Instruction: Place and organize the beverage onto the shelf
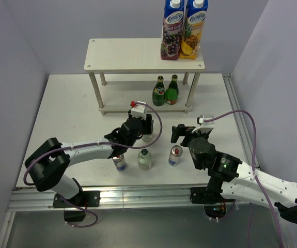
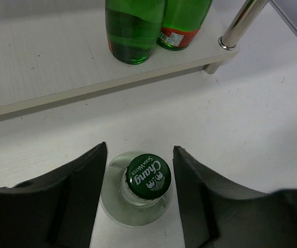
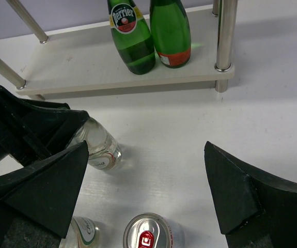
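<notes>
- Left gripper (image 2: 140,155) partly open, jaws either side of upright clear glass bottle with green Chang cap (image 2: 148,177). Fingers (image 2: 81,191) right at its sides; cannot tell if they press it.
- That bottle stands on white tabletop (image 1: 71,119), just in front of cream-white two-tier shelf (image 1: 122,54).
- Right gripper (image 3: 145,155) wide open, holds nothing, near slim silver can with red top mark (image 3: 148,235).
- Second clear green-capped bottle (image 1: 145,159) and second slim silver can (image 1: 119,161) upright on tabletop, apart, nearer the arms.
- Dark green glass bottle with yellow label (image 3: 133,36) and dark green glass bottle with red label (image 3: 170,31) side by side on lower board, right end.
- Two tall juice cartons (image 1: 172,31) on top board, right end.
</notes>
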Robot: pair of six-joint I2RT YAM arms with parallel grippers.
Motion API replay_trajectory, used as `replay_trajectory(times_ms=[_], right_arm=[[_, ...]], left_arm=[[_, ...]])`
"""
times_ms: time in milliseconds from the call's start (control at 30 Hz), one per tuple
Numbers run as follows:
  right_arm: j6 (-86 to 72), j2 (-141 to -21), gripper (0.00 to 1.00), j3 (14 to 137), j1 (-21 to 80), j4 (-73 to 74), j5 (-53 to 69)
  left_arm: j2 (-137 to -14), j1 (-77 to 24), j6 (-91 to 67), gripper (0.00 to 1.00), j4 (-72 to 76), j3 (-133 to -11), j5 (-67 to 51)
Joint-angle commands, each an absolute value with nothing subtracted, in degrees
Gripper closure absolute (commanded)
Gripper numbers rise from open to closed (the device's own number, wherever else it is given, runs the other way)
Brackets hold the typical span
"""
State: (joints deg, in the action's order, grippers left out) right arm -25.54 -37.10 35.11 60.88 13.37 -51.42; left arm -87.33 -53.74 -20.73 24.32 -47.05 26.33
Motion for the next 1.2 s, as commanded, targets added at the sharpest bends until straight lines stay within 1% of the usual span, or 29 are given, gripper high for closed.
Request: replay_trajectory(times_ms=[0, 67, 100, 133, 167, 233, 267, 433, 533, 700, 833, 1167], right_arm=[[-26.4, -37.1, 0.0, 34.5, 61.1, 13.0, -53.3], [-26.4, -37.2, 0.0, 34.5, 61.1, 13.0, -53.4], [-26.4, -37.2, 0.0, 34.5, 61.1, 13.2, -53.4], [-26.5, -37.2, 0.0, 34.5, 61.1, 13.2, -53.6], [-26.5, -37.2, 0.0, 34.5, 61.1, 13.2, -53.6], [-26.5, -37.2, 0.0, 34.5, 61.1, 13.2, -53.7], [-26.5, -37.2, 0.0, 34.5, 61.1, 13.2, -53.8], [-26.5, -37.4, 0.0, 34.5, 61.1, 13.2, -54.1], [-26.5, -37.5, 0.0, 34.5, 61.1, 13.3, -54.1], [-26.5, -37.0, 0.0, 34.5, 61.1, 13.1, -54.1], [-26.5, -36.7, 0.0, 34.4, 61.1, 13.0, -54.3], [-26.5, -35.9, 0.0, 34.2, 61.1, 12.9, -54.3]], left_arm=[[-88.2, -54.1, -21.4, 0.45, 27.9, -46.7, 27.9], [-88.5, -54.1, -21.4, 0.52, 28.4, -46.7, 28.0], [-88.6, -54.1, -21.3, 0.6, 28.5, -46.7, 28.1], [-88.8, -54.1, -21.4, 0.65, 28.4, -46.8, 28.1], [-89.1, -54.1, -21.3, 0.78, 28.4, -46.9, 28.0], [-89.5, -54.1, -21.5, 0.94, 28.0, -47.3, 28.5], [-89.7, -54.1, -21.7, 0.99, 27.8, -47.5, 28.7], [-89.2, -54.1, -21.6, 1.0, 27.9, -46.9, 28.8], [-88.0, -54.1, -21.8, 1.0, 25.0, -47.9, 30.5], [-85.5, -54.1, -20.9, 1.0, 15.7, -53.5, 33.2], [-81.5, -54.1, -19.5, 1.0, 11.6, -57.2, 34.0], [-76.4, -54.1, -15.7, 1.0, 2.6, -66.2, 38.2]])
